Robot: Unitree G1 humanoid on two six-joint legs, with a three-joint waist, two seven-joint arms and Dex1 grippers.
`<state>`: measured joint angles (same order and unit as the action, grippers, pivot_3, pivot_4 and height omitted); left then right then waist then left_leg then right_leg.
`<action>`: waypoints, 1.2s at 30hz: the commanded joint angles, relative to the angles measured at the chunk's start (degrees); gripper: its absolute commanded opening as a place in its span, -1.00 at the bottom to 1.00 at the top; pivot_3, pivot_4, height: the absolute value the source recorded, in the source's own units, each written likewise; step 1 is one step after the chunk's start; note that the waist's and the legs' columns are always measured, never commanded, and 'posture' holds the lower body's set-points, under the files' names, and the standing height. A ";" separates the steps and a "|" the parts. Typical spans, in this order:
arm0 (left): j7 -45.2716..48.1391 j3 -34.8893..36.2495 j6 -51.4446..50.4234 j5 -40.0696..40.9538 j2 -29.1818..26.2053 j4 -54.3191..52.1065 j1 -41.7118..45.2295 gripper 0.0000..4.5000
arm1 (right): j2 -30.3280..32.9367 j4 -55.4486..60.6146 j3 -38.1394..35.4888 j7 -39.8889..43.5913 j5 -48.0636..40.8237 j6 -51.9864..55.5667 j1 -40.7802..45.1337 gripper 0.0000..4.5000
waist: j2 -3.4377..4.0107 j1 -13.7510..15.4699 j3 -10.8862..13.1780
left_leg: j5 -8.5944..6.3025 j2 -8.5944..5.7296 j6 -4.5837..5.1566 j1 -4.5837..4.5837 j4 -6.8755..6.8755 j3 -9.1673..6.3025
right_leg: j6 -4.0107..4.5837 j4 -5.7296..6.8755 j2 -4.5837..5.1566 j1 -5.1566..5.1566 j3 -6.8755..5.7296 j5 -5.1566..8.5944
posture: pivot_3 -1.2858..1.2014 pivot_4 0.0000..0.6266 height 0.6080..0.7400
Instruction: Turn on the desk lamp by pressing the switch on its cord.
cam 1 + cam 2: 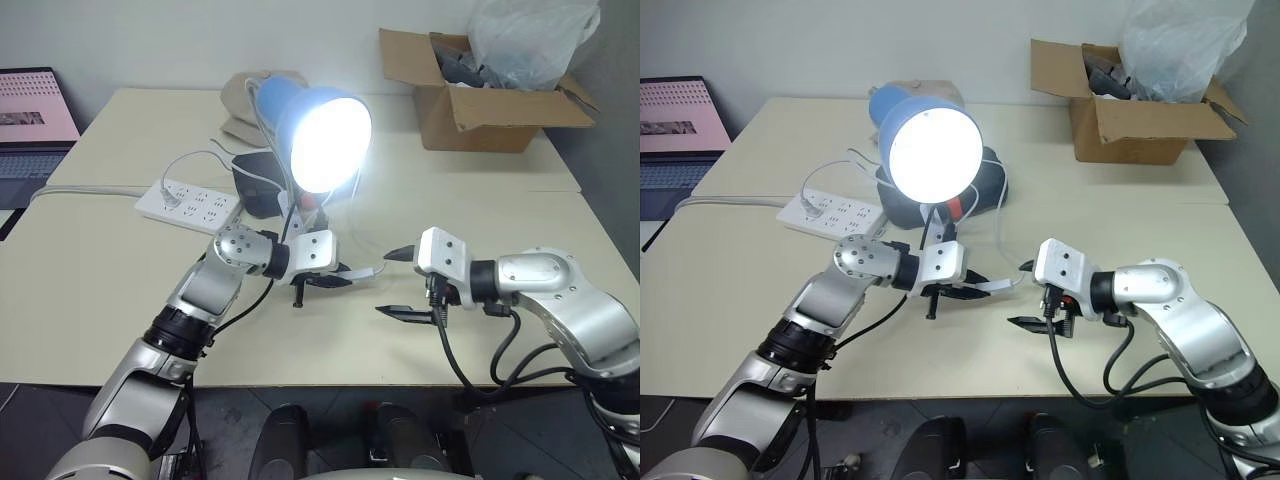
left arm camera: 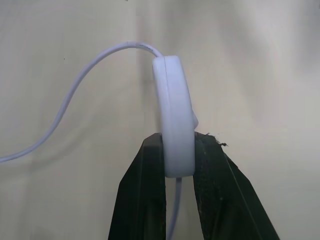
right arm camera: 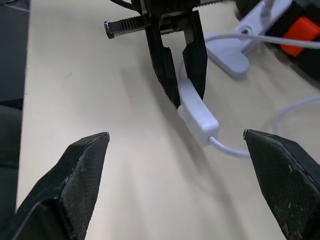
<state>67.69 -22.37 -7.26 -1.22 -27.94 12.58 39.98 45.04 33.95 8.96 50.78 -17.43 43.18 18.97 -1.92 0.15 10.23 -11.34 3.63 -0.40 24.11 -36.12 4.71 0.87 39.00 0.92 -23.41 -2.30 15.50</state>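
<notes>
The desk lamp [image 1: 318, 133] stands mid-table, its blue shade tilted toward me and its bulb glowing brightly. My left gripper [image 1: 345, 279] is shut on the switch [image 2: 175, 120], a slim white oblong held edge-up just above the table. From both ends of the switch runs the thin white cord [image 2: 64, 102]. Just to the right of the switch, my right gripper [image 1: 386, 284] is open wide, apart from it, with nothing between its fingers. The right wrist view shows the switch [image 3: 198, 113] pinched by the left gripper [image 3: 189, 95], and the lamp's white clip base [image 3: 231, 51] behind.
A white power strip [image 1: 190, 203] lies left of the lamp with a thick cable running left. A black object [image 1: 258, 182] sits behind the lamp base. An open cardboard box [image 1: 480, 105] stands at the back right, a laptop [image 1: 30, 125] at the far left.
</notes>
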 commanded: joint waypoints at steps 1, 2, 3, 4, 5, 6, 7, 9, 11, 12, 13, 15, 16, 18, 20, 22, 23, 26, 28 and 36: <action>-5.22 -0.48 4.17 -3.33 3.39 6.92 3.86 -0.82 | 0.09 4.36 -3.96 -4.39 1.23 -0.72 -3.33 1.00 | -0.01 0.02 0.00 | 0.00 -0.01 0.00 0.01 -0.03 0.01 | -0.02 0.00 0.00 0.00 0.01 -0.01 | 0.03 -0.52 1.00; -5.74 -0.37 4.71 -3.58 4.30 8.82 4.59 -0.82 | -0.16 5.24 -4.48 -5.14 1.05 -0.83 -4.48 1.00 | -0.01 -0.10 0.00 | 0.00 -0.03 0.01 0.00 -0.03 0.02 | -0.05 -0.01 0.01 0.00 0.03 -0.03 | 0.03 -0.52 1.00; -5.80 -0.21 4.95 -3.56 4.99 10.27 5.08 -0.82 | -0.46 5.98 -4.85 -6.00 1.01 -0.79 -5.42 1.00 | -0.01 -0.14 0.00 | 0.00 -0.02 0.01 0.00 -0.04 0.04 | -0.07 -0.01 0.01 0.00 0.06 -0.04 | 0.03 -0.52 1.00; -5.56 -0.20 5.04 -3.51 5.50 11.27 5.40 -0.82 | -0.66 6.54 -5.25 -6.83 1.04 -0.51 -6.31 1.00 | -0.01 -0.26 0.00 | 0.00 -0.03 0.01 0.01 -0.04 0.03 | -0.08 -0.01 0.01 -0.01 0.07 -0.04 | 0.03 -0.52 1.00; -5.30 -0.22 5.14 -3.59 5.83 12.08 5.60 -0.82 | -0.69 7.01 -5.47 -7.58 1.23 -0.41 -7.13 1.00 | -0.01 -0.28 0.00 | 0.00 -0.03 0.01 0.00 -0.03 0.04 | -0.08 -0.01 0.00 -0.01 0.09 -0.04 | 0.03 -0.52 1.00; -5.12 -0.30 5.32 -3.76 6.00 12.66 5.70 -0.82 | -0.65 7.38 -5.58 -8.21 1.51 -0.50 -7.83 1.00 | -0.01 -0.31 0.00 | 0.00 -0.01 0.00 0.00 -0.03 0.03 | -0.08 -0.01 -0.01 -0.01 0.07 -0.04 | 0.03 -0.52 1.00; -5.13 -0.35 5.66 -3.95 6.20 13.14 5.75 -0.82 | -0.50 7.68 -5.71 -8.75 1.72 -0.61 -8.54 1.00 | -0.01 -0.32 0.00 | 0.00 -0.01 0.00 0.00 -0.02 0.03 | -0.08 -0.02 -0.03 -0.01 0.08 -0.04 | 0.03 -0.52 1.00; -5.26 -0.30 5.95 -4.14 6.55 13.71 5.84 -0.45 | -0.09 8.14 -5.96 -9.53 1.84 -0.68 -9.61 1.00 | -0.01 -0.30 0.00 | 0.00 -0.01 0.00 0.00 -0.01 0.01 | -0.07 -0.02 -0.04 -0.01 0.06 -0.04 | 0.03 -0.52 1.00; -4.47 -0.32 5.98 -3.97 6.58 13.68 5.89 -0.25 | 0.19 8.44 -6.51 -10.26 1.83 -0.29 -10.50 1.00 | -0.01 -0.28 0.00 | 0.00 0.00 0.00 0.00 -0.02 0.02 | -0.07 -0.02 -0.04 -0.01 0.07 -0.04 | 0.03 -0.52 1.00; -3.40 -0.30 5.53 -3.58 6.34 13.16 5.84 -0.17 | 0.34 8.50 -6.92 -10.68 1.98 -0.02 -11.01 1.00 | -0.01 -0.25 0.00 | 0.00 -0.01 0.00 0.00 -0.02 0.02 | -0.07 -0.02 -0.04 -0.01 0.06 -0.04 | 0.03 -0.52 1.00; -2.83 -0.09 5.35 -3.33 6.04 12.53 5.72 -0.07 | 0.52 8.43 -7.36 -11.01 2.14 0.03 -11.50 1.00 | -0.01 -0.24 0.00 | 0.00 -0.02 0.00 0.01 -0.03 0.02 | -0.07 -0.02 -0.03 -0.01 0.06 -0.04 | 0.03 -0.52 1.00; -2.29 0.32 5.16 -3.14 5.59 11.56 5.52 0.06 | 0.81 8.07 -8.01 -11.28 2.24 -0.13 -12.02 1.00 | -0.01 -0.26 0.00 | 0.00 -0.03 0.00 0.01 -0.03 0.03 | -0.08 -0.02 -0.02 0.00 0.07 -0.04 | 0.03 -0.52 1.00; -2.66 0.85 5.76 -3.07 5.27 10.56 5.32 0.16 | 1.13 7.82 -8.24 -11.20 2.38 -0.64 -12.20 1.00 | -0.01 -0.27 0.00 | 0.00 -0.03 0.00 0.00 -0.04 0.04 | -0.08 -0.02 -0.02 0.00 0.08 -0.04 | 0.03 -0.52 1.00; -3.72 2.01 6.21 -3.02 4.45 8.37 5.00 0.35 | 1.90 7.47 -8.48 -10.74 2.73 -1.61 -12.54 1.00 | -0.01 -0.26 0.00 | 0.00 -0.02 0.00 0.00 -0.03 0.02 | -0.08 -0.02 -0.02 0.00 0.07 -0.04 | 0.03 -0.52 1.00; -3.60 3.11 5.39 -2.15 3.16 5.42 4.15 0.51 | 2.51 7.06 -8.80 -10.09 2.68 -2.55 -12.92 1.00 | -0.01 -0.27 0.00 | 0.00 -0.01 0.00 0.00 -0.02 0.00 | -0.07 -0.02 -0.02 -0.01 0.05 -0.04 | 0.03 -0.52 1.00; -0.82 4.24 3.75 -0.43 -0.40 -0.16 1.50 0.59 | 2.89 6.42 -9.30 -9.44 2.48 -3.64 -13.22 1.00 | -0.01 -0.51 0.00 | 0.00 0.00 0.00 -0.01 -0.02 0.02 | -0.07 -0.02 -0.03 0.00 0.07 -0.04 | 0.03 -0.52 1.00; 0.57 4.84 2.77 0.36 -2.38 -2.74 0.09 0.59 | 3.05 6.04 -9.52 -9.11 2.51 -4.35 -13.35 1.00 | -0.01 -0.66 0.00 | 0.00 0.01 0.00 -0.01 0.00 0.03 | -0.07 -0.02 -0.04 -0.01 0.12 -0.04 | 0.03 -0.52 1.00; 3.29 8.26 -1.64 3.90 -8.60 -10.00 -4.77 0.59 | 3.37 3.97 -10.24 -8.03 3.07 -7.91 -13.62 1.00 | -0.01 -0.97 -0.01 | 0.01 0.05 -0.01 -0.10 0.04 0.04 | -0.06 -0.02 -0.07 0.01 0.14 -0.03 | 0.03 -0.52 1.00; 4.11 10.50 -3.95 5.75 -12.45 -14.36 -8.42 0.59 | 3.41 1.65 -10.82 -7.77 4.09 -11.59 -13.90 1.00 | 0.00 -1.13 0.00 | 0.01 0.06 -0.02 -0.12 0.04 0.04 | -0.06 0.00 -0.07 0.02 0.12 -0.03 | 0.03 -0.52 1.00; -5.33 28.91 -15.22 13.42 -17.95 -29.53 -24.61 0.59 | 2.30 -7.24 -14.86 -3.26 0.12 -20.23 -11.62 1.00 | -0.03 -1.01 0.00 | 0.01 -0.01 0.00 -0.20 0.00 0.05 | -0.10 -0.05 0.10 0.15 0.11 -0.06 | 0.03 -0.52 1.00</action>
<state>64.93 1.35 -20.59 9.51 -45.09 -12.19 16.69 47.31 26.92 -3.28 45.93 -15.29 24.93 6.19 -1.96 -0.86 10.23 -11.33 3.63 -0.40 23.91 -36.11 4.76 0.77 38.95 1.02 -23.27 -2.20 15.44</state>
